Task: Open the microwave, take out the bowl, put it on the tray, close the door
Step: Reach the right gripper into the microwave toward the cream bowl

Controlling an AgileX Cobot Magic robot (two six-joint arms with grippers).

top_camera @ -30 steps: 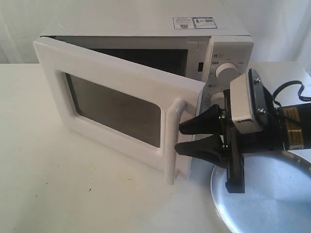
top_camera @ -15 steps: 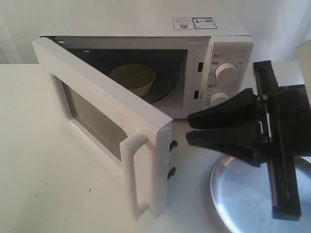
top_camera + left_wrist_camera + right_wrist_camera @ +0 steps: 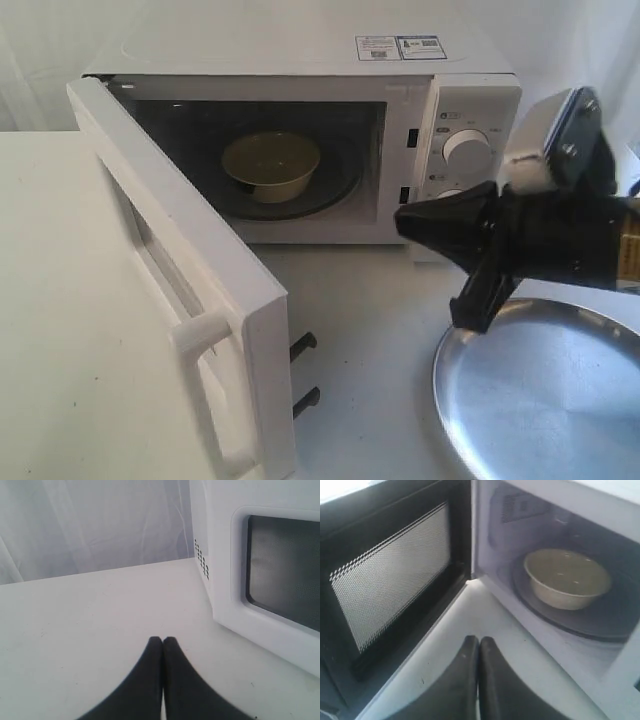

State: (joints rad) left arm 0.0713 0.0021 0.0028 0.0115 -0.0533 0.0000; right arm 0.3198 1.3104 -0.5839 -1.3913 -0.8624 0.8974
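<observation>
The white microwave (image 3: 470,110) stands at the back with its door (image 3: 190,290) swung wide open toward the front left. Inside, the cream bowl (image 3: 271,165) sits on the dark turntable, also seen in the right wrist view as the bowl (image 3: 567,578). My right gripper (image 3: 405,222) hovers shut and empty in front of the control panel, above the silver tray (image 3: 560,400); its tips (image 3: 479,641) point at the opening. The left gripper (image 3: 163,640) is shut and empty over the table, beside the door's outer face (image 3: 280,570). It does not show in the exterior view.
The door's bar handle (image 3: 205,335) and two latch hooks (image 3: 304,372) stick out near the front edge. White cloth hangs behind the table (image 3: 370,330). Two dials (image 3: 465,148) sit on the panel behind my right arm.
The door has swung from half open to wide open, uncovering the bowl. My right gripper let go of the handle, shut its fingers, and turned to face the cavity.
</observation>
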